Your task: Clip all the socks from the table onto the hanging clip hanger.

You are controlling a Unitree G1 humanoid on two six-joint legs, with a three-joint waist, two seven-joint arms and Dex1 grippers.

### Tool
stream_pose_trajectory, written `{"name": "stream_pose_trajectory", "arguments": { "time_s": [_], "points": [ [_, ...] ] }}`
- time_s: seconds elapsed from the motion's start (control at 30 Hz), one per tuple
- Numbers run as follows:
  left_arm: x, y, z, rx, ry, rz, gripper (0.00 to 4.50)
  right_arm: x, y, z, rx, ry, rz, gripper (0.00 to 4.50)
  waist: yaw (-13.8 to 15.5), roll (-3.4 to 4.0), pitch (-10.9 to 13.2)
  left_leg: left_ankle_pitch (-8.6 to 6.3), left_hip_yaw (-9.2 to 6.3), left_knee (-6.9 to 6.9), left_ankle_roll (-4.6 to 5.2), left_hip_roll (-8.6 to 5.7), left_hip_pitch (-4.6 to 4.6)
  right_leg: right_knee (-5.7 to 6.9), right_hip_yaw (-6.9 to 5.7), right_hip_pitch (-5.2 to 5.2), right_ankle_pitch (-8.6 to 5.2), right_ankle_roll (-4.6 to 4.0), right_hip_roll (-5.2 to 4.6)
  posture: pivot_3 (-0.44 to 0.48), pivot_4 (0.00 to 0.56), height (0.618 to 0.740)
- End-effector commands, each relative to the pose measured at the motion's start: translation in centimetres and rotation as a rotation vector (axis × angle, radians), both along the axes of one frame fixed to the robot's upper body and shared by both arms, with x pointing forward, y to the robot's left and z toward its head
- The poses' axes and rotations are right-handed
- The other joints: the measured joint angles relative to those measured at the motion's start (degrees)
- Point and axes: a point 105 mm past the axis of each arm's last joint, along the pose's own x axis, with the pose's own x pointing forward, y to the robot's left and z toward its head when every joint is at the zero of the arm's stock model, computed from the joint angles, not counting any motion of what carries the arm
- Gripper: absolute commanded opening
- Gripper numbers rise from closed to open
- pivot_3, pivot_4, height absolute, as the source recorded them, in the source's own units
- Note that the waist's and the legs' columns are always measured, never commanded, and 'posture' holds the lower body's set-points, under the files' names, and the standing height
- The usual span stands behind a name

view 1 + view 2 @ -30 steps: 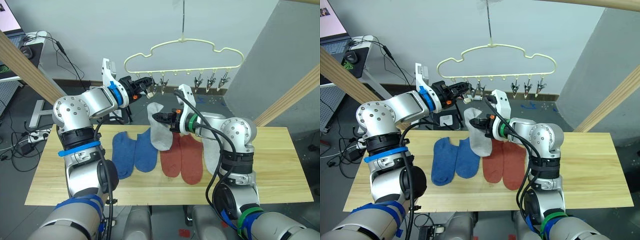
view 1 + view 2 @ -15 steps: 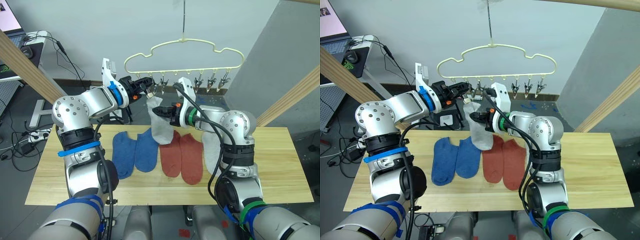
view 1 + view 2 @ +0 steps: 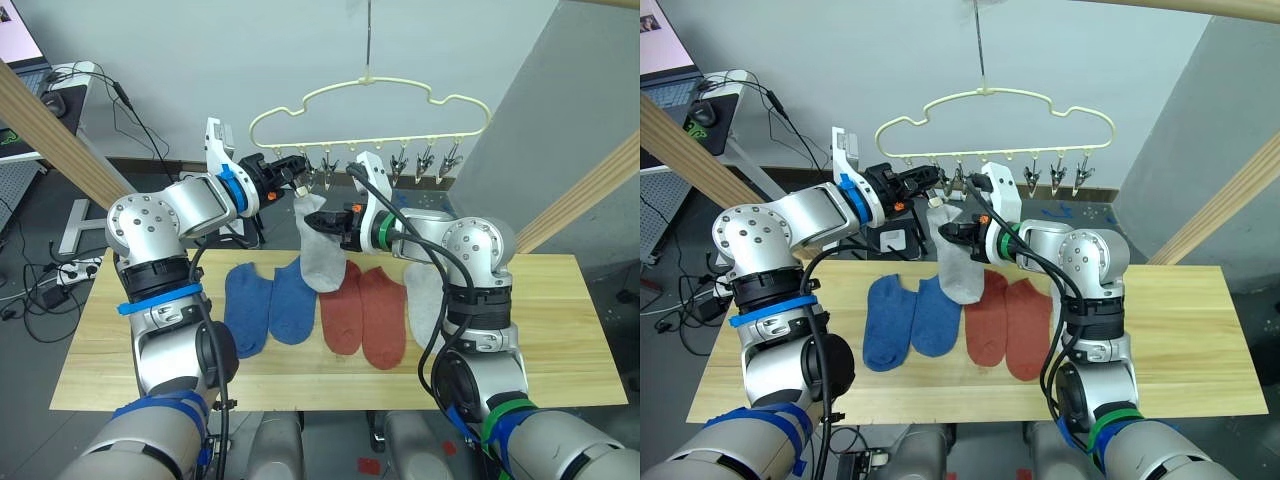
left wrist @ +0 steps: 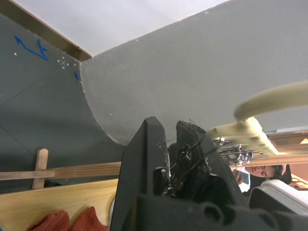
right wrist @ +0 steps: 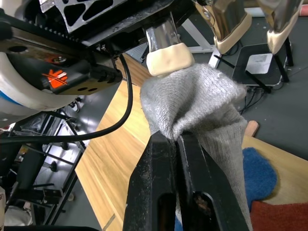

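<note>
The cream-coloured wire clip hanger with a wavy cloud-shaped outline hangs by its top hook above the far edge of the long light-wood plank table. A row of small metal clips hangs along its lower bar.

The right gripper is raised above the table, just below the clip row. Its two black fingers are clenched on a fold of a light grey knit ankle sock. The sock hangs down from the grip, and its lower end reaches the tabletop area between the blue and rust-red socks. In the right wrist view, the upper edge of this sock touches the cream-capped tip of one metal clip.

The left gripper is held at the left end of the clip row, directly above the raised sock. Its fingers stand close together around that clip, pinching it.

On the table, two blue knit ankle socks lie side by side on the left. Two rust-red knit ankle socks lie side by side just to the right of them. A second light grey sock lies to the right of the rust-red pair, partly hidden behind the right arm. All five of these socks lie flat on the wood, well apart from the hanger.
</note>
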Motion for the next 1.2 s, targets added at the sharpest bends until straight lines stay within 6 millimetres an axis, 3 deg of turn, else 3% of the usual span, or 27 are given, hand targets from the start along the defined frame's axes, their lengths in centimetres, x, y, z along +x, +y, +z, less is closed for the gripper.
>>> {"name": "stream_pose_trajectory", "arguments": {
  "time_s": [0.03, 0.87, 1.2],
  "points": [
    [-0.3, 0.0, 0.7, -0.017, -0.034, -0.004, 0.31, -0.5, -0.3, 1.1, 0.027, -0.043, 0.007, 0.03, 0.0, 0.0, 0.0, 0.0, 0.0, 0.0, 0.0, 0.0, 0.0, 0.0, 0.0, 0.0, 0.0, 0.0, 0.0, 0.088, 0.299, 0.74],
    [-0.3, -0.1, 0.5, -0.026, -0.033, -0.002, 0.31, -0.2, -1.0, 1.6, 0.029, -0.049, -0.015, 0.03, -0.03, 0.0, 0.0, 0.0, 0.0, 0.0, 0.0, 0.0, -0.01, 0.01, 0.0, 0.0, 0.0, 0.0, 0.0, 0.083, 0.296, 0.74],
    [-0.3, -0.1, 0.5, -0.027, -0.034, 0.003, 0.31, -0.4, 0.7, 3.0, 0.064, -0.068, 0.029, 0.03, -0.06, 0.0, 0.0, 0.0, 0.0, 0.0, 0.0, 0.0, -0.01, 0.01, 0.0, -0.01, 0.0, 0.0, 0.0, 0.083, 0.296, 0.74]
  ]
}}
